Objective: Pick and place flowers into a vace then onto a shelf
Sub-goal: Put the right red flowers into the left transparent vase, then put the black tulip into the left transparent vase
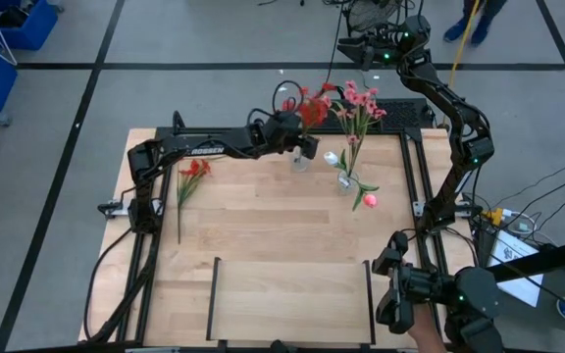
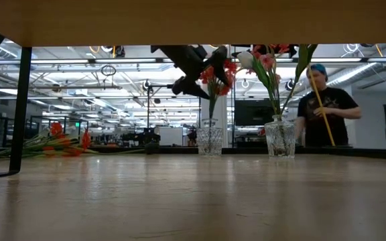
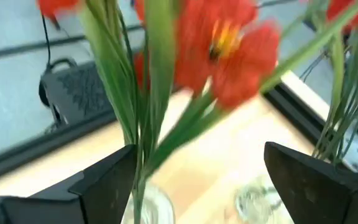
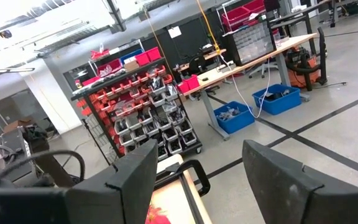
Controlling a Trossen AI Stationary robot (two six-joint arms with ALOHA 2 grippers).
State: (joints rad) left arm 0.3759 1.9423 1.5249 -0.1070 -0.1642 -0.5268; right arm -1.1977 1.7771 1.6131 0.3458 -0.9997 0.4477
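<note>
High view showed the left gripper [image 1: 307, 145] spread open around a red flower spray [image 1: 313, 110] standing in the left vase [image 1: 300, 160]. Remaining red stems [image 1: 192, 176] lay far left, probably next; right gripper [image 4: 191, 180] idled open.

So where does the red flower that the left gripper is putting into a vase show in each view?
High view: red flower, upper middle, by the left gripper.
Low view: upper middle, above the left vase.
Left wrist view: top centre.
Right wrist view: not in it.
Shared landmark: that vase.
</note>
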